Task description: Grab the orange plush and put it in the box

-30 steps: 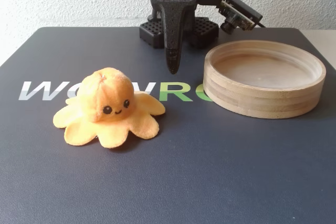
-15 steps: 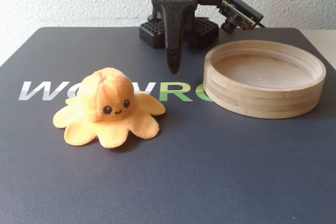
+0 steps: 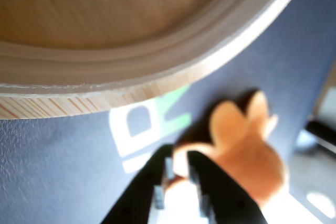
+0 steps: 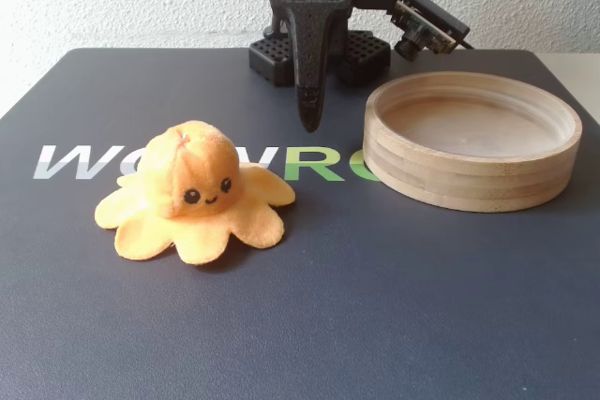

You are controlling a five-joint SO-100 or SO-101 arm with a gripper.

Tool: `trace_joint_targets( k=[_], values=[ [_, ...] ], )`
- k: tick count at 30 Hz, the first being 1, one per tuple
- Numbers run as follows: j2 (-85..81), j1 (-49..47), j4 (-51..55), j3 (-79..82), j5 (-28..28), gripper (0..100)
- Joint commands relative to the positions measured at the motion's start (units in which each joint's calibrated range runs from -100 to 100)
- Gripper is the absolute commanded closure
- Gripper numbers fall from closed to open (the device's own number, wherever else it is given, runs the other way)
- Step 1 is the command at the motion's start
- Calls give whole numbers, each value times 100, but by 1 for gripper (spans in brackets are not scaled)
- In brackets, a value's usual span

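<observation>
The orange plush (image 4: 192,189) is an octopus toy that sits flat on the dark mat, left of centre in the fixed view, facing the camera. It shows blurred at the lower right of the wrist view (image 3: 247,148). The box (image 4: 473,138) is a shallow round light-wood tray, empty, at the right; its rim fills the top of the wrist view (image 3: 157,77). My gripper (image 4: 311,121) points straight down above the mat, between plush and tray, touching neither. Its jaws are slightly apart and empty; they show at the bottom of the wrist view (image 3: 179,159).
The dark mat (image 4: 300,325) carries white and green lettering (image 4: 309,164) and covers the table. The arm's base (image 4: 319,53) stands at the back centre, with the wrist camera (image 4: 427,30) sticking out above the tray. A white wall stands behind.
</observation>
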Motion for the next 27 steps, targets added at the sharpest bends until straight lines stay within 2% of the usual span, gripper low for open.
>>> trace_joint_targets(
  k=[1,11,13,15,20,27],
  values=[
    [-35,-17,25,72,-11,97],
    [-27,-151,60,-418,-137,96],
    [32,-114,112,-545,-132,93],
    [429,-84,199,-808,-137,82],
    [1449,118,-288,-1152,-148,70],
    [4071,476,-1219,-2549,-143,68]
  ],
)
